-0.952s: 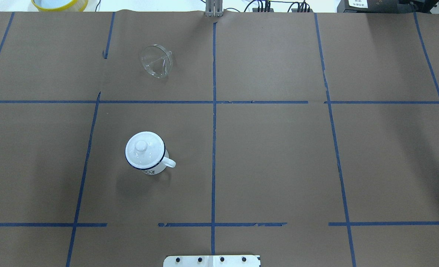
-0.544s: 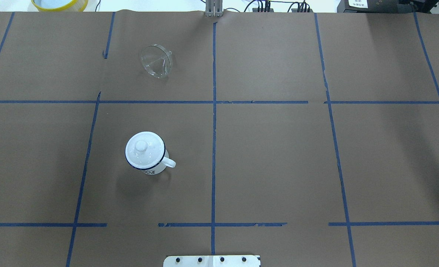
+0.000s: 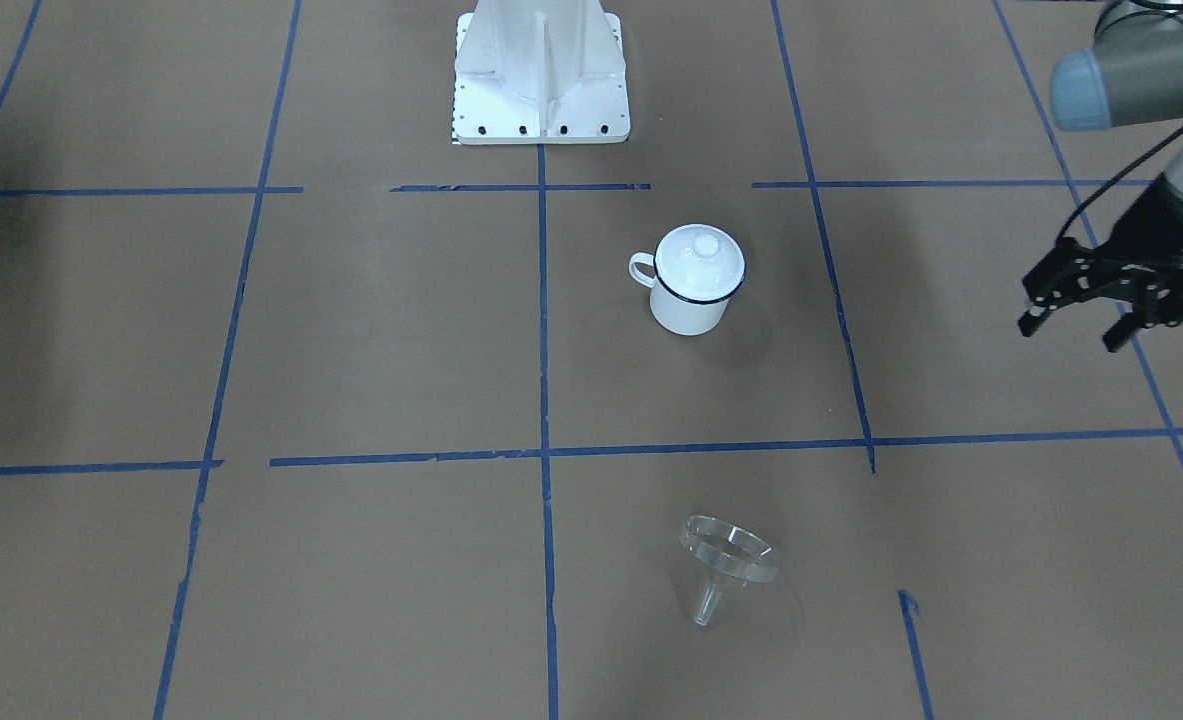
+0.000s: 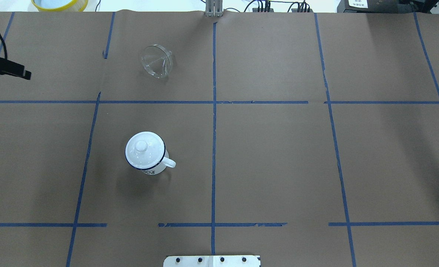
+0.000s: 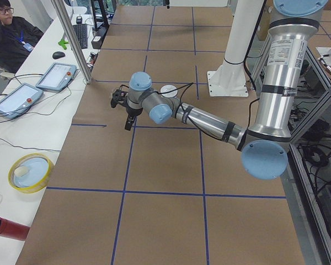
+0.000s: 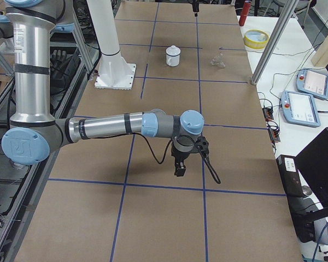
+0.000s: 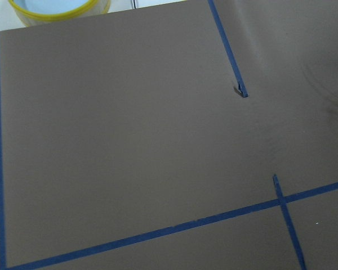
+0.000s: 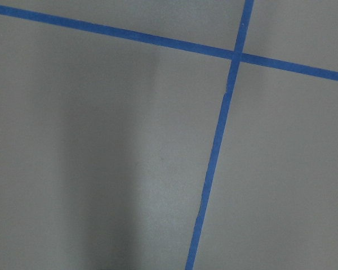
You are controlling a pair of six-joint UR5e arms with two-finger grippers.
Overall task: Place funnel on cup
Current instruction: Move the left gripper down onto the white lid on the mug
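The clear funnel (image 4: pixel 157 66) lies on its side on the brown paper at the far left-centre; it also shows in the front view (image 3: pixel 726 560). The white cup (image 4: pixel 147 157) with a dark blue rim stands upright nearer the robot, handle to the right, with a white knobbed lid (image 4: pixel 141 145) on top. It also shows in the front view (image 3: pixel 693 290). My left gripper (image 3: pixel 1071 333) is open and empty, above the table well to the left of both; one of its fingers (image 4: pixel 20 73) shows in the overhead view. My right gripper (image 6: pixel 179 166) hangs over bare paper far from both; it is empty, but I cannot tell whether it is open.
Blue tape lines divide the brown paper into squares. A yellow-rimmed bowl (image 4: pixel 59 3) sits beyond the far left edge. The robot's white pedestal (image 3: pixel 541 70) stands at the near side. Tablets (image 5: pixel 55 76) and cables lie on the side table.
My left gripper's finger has come into the overhead view at the left edge. The funnel and the cup have not moved.
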